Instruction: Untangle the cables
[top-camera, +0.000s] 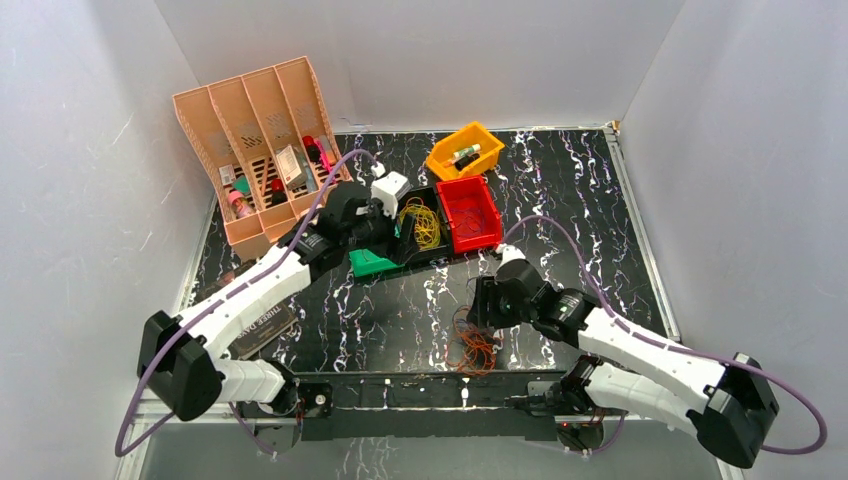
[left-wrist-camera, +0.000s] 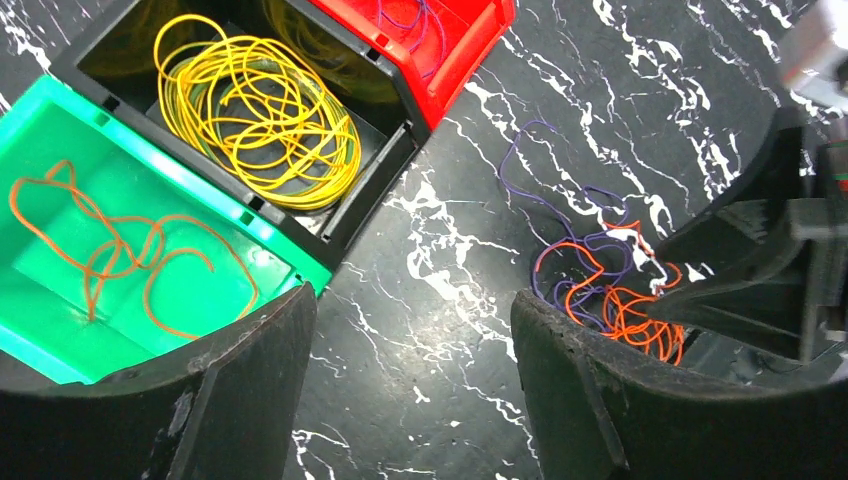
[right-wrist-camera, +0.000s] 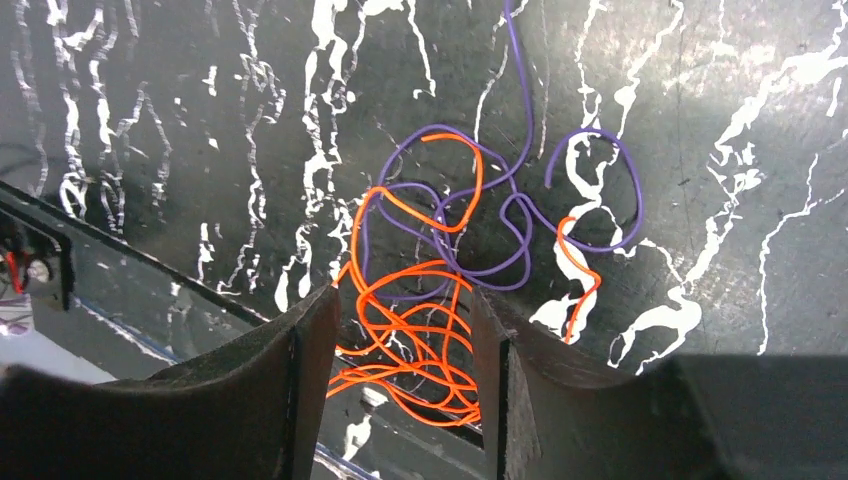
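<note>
cable tangle (right-wrist-camera: 430, 270) sits on table below right hand (right-wrist-camera: 405, 300) fingers, half-wide, gripping nothing | left hand (left-wrist-camera: 415, 310) wide, empty, well apart by bins (left-wrist-camera: 370, 190) | right arm nearer

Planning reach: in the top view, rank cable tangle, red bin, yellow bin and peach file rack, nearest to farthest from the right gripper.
1. Tangle of thin orange and purple cables, at the right gripper, near edge.
2. Red plastic bin, mid-table.
3. Yellow plastic bin, behind the red one.
4. Peach slotted file rack, far left corner.
</note>
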